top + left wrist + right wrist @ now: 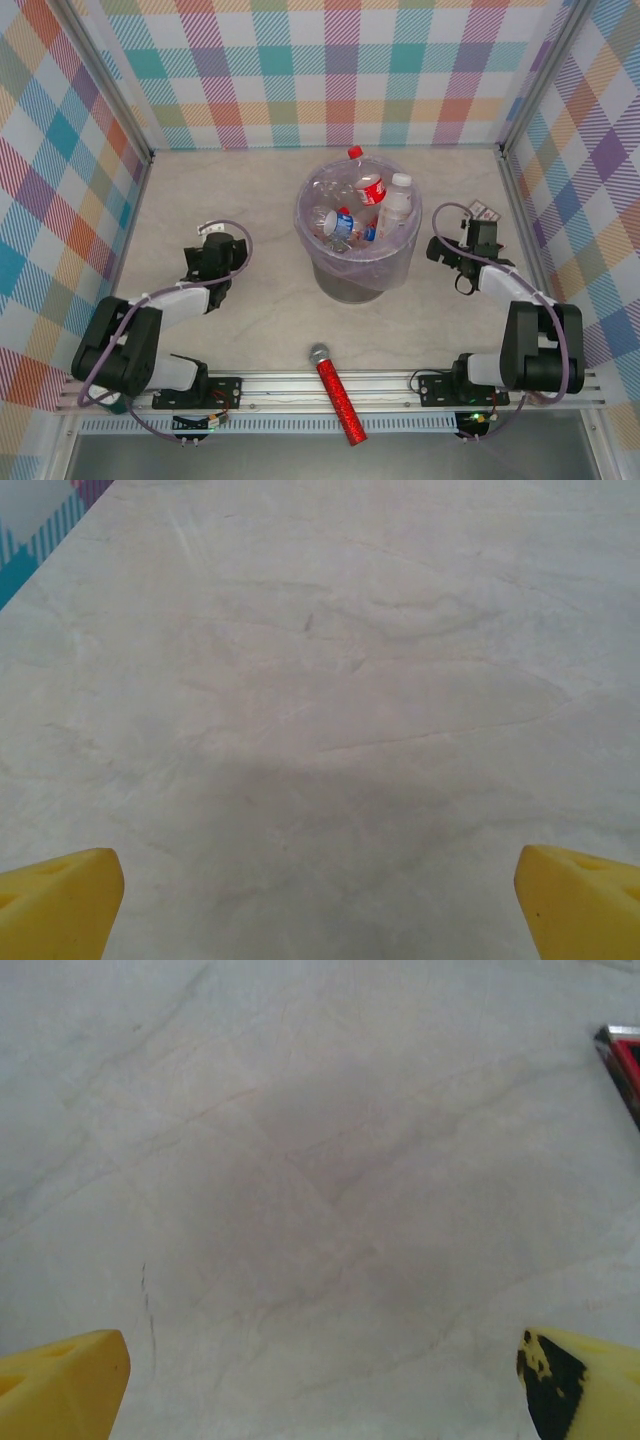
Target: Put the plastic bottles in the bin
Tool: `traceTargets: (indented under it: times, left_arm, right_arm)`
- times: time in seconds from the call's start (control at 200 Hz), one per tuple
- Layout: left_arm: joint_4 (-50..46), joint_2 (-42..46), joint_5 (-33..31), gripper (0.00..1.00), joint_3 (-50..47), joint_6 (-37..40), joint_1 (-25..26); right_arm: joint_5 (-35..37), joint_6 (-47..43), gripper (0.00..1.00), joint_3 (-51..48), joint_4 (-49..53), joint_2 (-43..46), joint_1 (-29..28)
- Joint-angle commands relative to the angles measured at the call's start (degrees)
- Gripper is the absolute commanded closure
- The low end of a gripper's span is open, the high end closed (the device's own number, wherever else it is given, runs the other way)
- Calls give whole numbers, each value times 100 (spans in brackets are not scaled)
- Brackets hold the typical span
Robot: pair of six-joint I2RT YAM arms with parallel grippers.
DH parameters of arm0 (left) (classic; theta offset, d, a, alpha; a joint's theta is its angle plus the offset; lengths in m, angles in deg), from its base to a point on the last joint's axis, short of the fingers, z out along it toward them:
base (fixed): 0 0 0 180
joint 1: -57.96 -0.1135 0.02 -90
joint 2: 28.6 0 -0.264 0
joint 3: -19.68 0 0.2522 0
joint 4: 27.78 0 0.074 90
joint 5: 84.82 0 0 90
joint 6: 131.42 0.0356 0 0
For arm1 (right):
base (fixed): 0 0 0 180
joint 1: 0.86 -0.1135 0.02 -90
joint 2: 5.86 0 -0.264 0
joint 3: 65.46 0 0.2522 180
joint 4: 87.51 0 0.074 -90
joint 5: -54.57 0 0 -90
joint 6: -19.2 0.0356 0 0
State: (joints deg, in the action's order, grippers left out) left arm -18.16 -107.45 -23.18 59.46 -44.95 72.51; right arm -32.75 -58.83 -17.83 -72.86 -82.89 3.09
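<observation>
The bin [352, 282], a round grey bucket lined with a lavender bag, stands mid-table. Several plastic bottles lie inside it, among them a red-labelled one [370, 188], a white-capped one [398, 200] and a red-capped one [354, 153] leaning at the far rim. To the left of the bin, my left gripper [212, 240] [320, 900] is open over bare table, its yellow fingertips [60, 900] wide apart. Right of the bin, my right gripper [480, 226] [320, 1380] is also open, with nothing between its fingers.
A red glittery microphone [338, 392] with a silver head lies across the front rail between the arm bases. A small red and white flat object [484, 211] [622, 1060] lies beside the right gripper near the right wall. Checked walls enclose three sides.
</observation>
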Motion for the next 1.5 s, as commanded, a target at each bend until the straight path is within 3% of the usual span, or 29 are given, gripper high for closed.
traceTargets:
  times: [0.0, 0.185, 0.275, 0.34, 0.435, 0.515, 0.615, 1.495]
  left_arm:
    - [1188, -162, 8, 0, -77, 325, -110]
    - [1749, -447, 276, 0, -103, 708, -238]
    - [2266, -825, 553, 0, -165, 596, -488]
    - [2074, -865, 775, 0, -80, 479, -630]
    - [2369, -924, 964, 0, -211, 425, -722]
    - [2427, -1008, 1125, 0, -229, 375, -795]
    - [2772, -1150, 1151, 0, -348, 401, -798]
    - [2751, -1168, 1205, 0, -325, 388, -835]
  right_arm:
    - [87, -209, 1, -66, -1026, -199, -27]
    - [61, -425, 1, -254, -2073, -330, -89]
    - [58, -596, 1, -414, -2636, -356, -132]
    - [42, -687, 1, -552, -3138, -394, -148]
    - [-175, -723, 1, -734, -3951, -706, -162]
    - [-128, -954, 1, -715, -4022, -852, -373]
    - [-164, -1004, 1, -1113, -5009, -1107, -398]
    - [-127, -1021, 1, -1049, -4800, -1064, -420]
